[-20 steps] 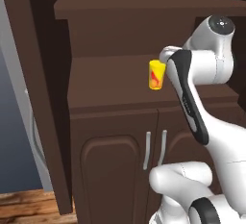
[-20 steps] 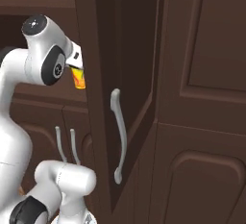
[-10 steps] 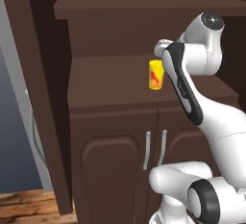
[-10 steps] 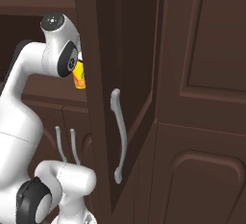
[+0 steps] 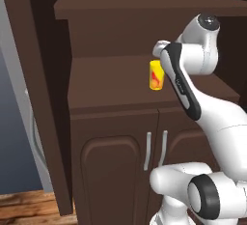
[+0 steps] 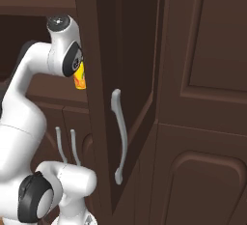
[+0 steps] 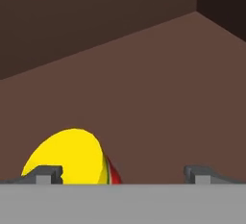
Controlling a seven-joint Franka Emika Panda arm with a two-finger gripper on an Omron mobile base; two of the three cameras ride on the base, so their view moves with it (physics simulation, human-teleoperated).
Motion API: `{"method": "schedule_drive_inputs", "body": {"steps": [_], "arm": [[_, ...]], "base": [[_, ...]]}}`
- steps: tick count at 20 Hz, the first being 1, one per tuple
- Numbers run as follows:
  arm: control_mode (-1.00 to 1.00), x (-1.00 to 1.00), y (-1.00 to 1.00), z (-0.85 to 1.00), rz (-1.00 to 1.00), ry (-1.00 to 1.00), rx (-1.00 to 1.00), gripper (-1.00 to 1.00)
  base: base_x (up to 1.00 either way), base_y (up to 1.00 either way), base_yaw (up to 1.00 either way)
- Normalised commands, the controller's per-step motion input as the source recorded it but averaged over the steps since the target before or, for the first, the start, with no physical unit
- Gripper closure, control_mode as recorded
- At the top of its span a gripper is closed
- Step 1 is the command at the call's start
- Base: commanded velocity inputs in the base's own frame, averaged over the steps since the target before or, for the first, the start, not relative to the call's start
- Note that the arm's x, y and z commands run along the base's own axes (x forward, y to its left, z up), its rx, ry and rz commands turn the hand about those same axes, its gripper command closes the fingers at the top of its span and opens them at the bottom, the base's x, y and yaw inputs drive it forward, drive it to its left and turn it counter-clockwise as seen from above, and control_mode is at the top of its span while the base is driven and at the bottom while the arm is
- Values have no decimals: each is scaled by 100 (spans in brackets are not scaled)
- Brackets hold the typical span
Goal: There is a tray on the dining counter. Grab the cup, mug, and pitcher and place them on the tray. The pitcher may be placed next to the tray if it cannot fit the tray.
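Surface: a dark brown wooden cabinet shelf [image 5: 116,86] spans the centre of the left base view, with a second shelf board [image 5: 144,7] across the upper part of the frame and a recessed back panel between them. Below the shelf sit 2 cabinet doors with 2 pale upright handles [image 5: 155,149] in the lower centre. A tall dark upright post [image 5: 36,93] bounds the shelf on the left of the frame, with a grey wall strip and wooden floor at lower left. In the right base view a tall cabinet door [image 6: 120,89] with a curved grey handle [image 6: 119,139] stands in the centre, panelled fronts to its right.

Task item: the cup [image 5: 156,75] stands upright on the shelf, right of centre in the left base view, directly beside the arm's wrist. In the right base view the cup [image 6: 80,77] shows partly behind the wrist at upper left.

Hand: in the hand view the gripper [image 7: 122,175] has its 2 fingertips spread wide at the bottom edge; the cup's yellow rim [image 7: 67,158] lies at lower left, next to the left fingertip [image 7: 45,174] and off-centre in the gap. Contact cannot be told.

Clearance: bare shelf extends to the upper right of the hand view, up to the back panel and a dark corner
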Motion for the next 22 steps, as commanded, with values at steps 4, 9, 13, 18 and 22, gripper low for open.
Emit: {"method": "schedule_drive_inputs", "body": {"steps": [4,9,13,18,22], "arm": [[-100,4,0,-18,0,0,3,-100],[-100,17,0,-21,0,0,4,-100],[-100,36,0,-1,0,0,0,-100],[-100,34,0,0,0,0,0,-100],[-100,29,0,0,0,0,2,-100]], "base": [[0,0,0],[0,0,0],[0,0,0],[0,0,0],[0,0,0]]}}
